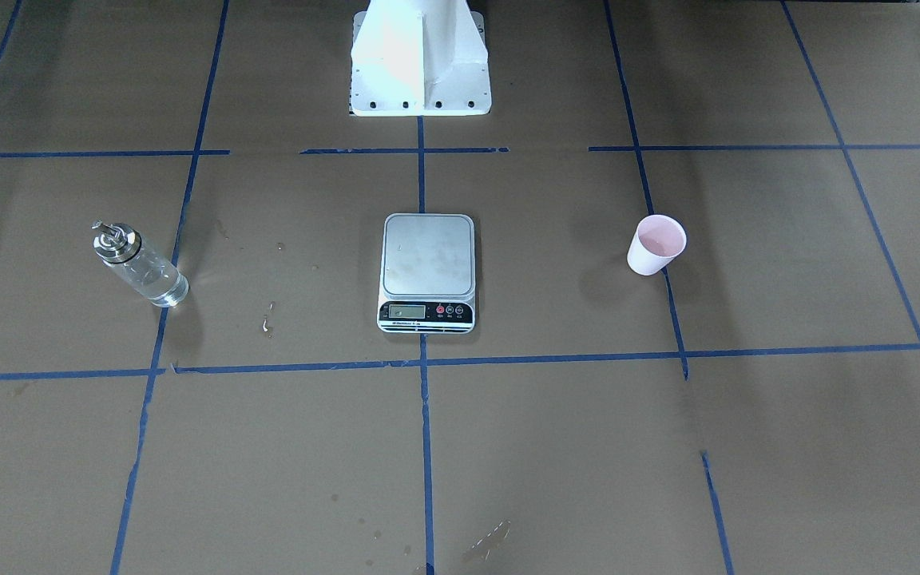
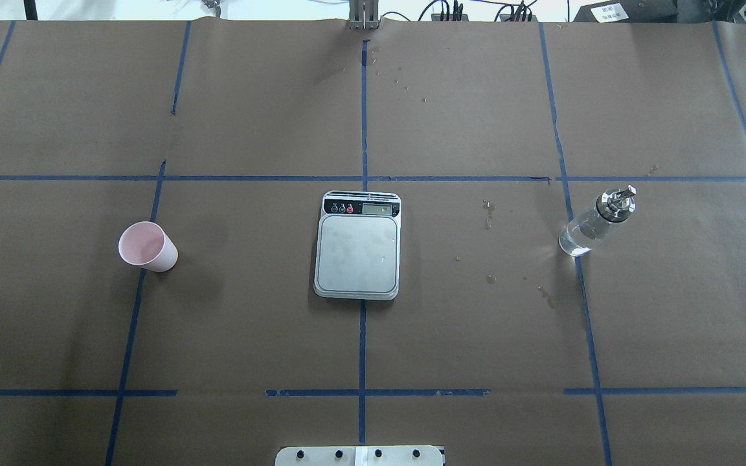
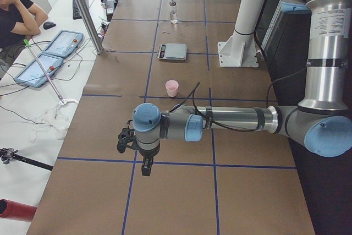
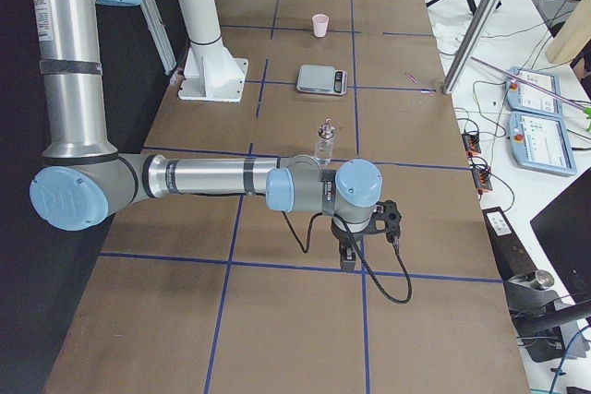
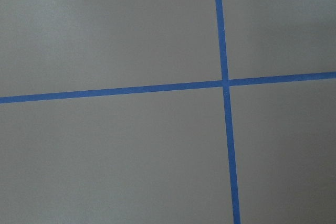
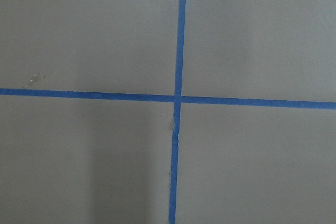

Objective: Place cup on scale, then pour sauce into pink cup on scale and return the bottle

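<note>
Since nothing is picked up yet, the job looks to be at its very first step, which is getting the cup (image 2: 147, 246) onto the scale (image 2: 357, 252). Seen from the left end of the table (image 2: 250, 310), the left hand (image 3: 145, 170) comes nearest. It hangs over the table, and I cannot tell if it is wide or narrow. A bit farther stands the cup, upright by a blue tape line (image 2: 132, 323), well apart from the scale in the middle, whose flat top is bare. Farther still stands the bottle (image 2: 596, 221), upright, with clear sauce (image 2: 577, 241) low inside. A few wet spots (image 2: 489, 207) lie between it and the scale. Farthest is the right hand (image 4: 348, 265), also too unclear to judge. Next, I think the left hand must reach the cup, take its side gently and set it mid-scale. Only the two side views show the arms. The top views show the three things plainly but no hands, and the wrist cameras see just table and blue tape lines.
</note>
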`<state>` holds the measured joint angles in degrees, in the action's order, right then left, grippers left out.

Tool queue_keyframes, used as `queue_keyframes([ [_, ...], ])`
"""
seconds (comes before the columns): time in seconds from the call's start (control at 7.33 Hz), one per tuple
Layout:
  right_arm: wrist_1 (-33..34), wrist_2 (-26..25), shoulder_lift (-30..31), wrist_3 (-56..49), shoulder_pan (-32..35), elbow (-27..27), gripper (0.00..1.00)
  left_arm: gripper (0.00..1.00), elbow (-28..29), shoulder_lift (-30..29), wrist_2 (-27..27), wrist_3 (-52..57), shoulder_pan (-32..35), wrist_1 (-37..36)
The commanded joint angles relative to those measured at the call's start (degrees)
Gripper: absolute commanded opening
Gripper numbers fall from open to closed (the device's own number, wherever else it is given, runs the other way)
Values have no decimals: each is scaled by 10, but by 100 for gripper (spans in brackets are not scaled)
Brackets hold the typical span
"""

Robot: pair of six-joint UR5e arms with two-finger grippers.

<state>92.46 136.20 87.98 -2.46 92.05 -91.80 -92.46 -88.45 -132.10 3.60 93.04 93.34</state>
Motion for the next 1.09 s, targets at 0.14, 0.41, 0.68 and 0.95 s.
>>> queue_keyframes([
  [0.14,0,2,0,3,0,-7,100,100,-64,-1,1,-4,-1,-42],
  [0.41,0,5,0,0,0,-7,100,100,-143,-9,-2,-6,-8,-46],
  [0.68,0,5,-2,3,0,-9,100,100,-183,-15,-2,-10,-101,2],
  [0.95,-4,5,-8,0,-1,-15,100,100,-180,-58,-10,-10,-126,5],
])
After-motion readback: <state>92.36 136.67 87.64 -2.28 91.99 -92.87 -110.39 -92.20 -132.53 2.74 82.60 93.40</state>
